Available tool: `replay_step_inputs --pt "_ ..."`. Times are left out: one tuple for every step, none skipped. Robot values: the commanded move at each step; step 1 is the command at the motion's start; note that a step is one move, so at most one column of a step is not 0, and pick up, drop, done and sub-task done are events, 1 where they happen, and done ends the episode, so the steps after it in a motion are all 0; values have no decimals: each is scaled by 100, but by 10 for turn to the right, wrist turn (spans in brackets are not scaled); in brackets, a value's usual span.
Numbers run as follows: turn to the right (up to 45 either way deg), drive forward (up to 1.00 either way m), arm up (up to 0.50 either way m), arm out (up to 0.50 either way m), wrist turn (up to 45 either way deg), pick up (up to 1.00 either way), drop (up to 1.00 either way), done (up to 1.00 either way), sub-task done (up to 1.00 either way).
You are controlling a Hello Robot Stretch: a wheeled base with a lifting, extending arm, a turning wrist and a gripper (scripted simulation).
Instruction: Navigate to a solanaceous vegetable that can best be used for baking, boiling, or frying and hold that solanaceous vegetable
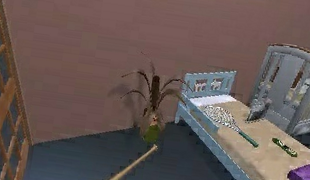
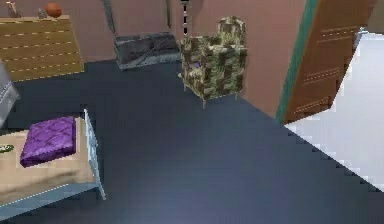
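Dark blue floor [image 2: 190, 150] lies all around the robot, and how the gripper's jaws stand I cannot tell. Nearest in the arm side view is the corner of a pale-blue-framed bed [image 2: 92, 150] with a tan cover and a purple cushion [image 2: 50, 140] on it. In the forward view the same bed carries a racket [image 1: 225, 118], a small dark green thing [image 1: 283, 147] and a grey object [image 1: 258, 113] that I cannot name. Just beside its headboard stands a potted plant [image 1: 152, 96], and behind the bed a grey-white cot [image 1: 288, 76].

Farther out are a patterned armchair [image 2: 215, 60], a low dark couch [image 2: 145, 48], a wooden dresser [image 2: 40, 45] and a brown door [image 2: 330, 60]. A round orange thing [image 2: 52, 10] sits on the dresser; it may be a ball, though it is too small to be sure.

Where the potato is I cannot tell. Nothing on the bed or dresser has its shape and colour, so the search probably goes on through the door.

I judge a potato to be firm, dense, dry-skinned and hard to bruise. It rolls easily, so it should be taken across its short middle, with the fingers set square to the thickest part.
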Motion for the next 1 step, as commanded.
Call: replay_step_inputs --pt "450 0 0 0 0 0 0 0 0"
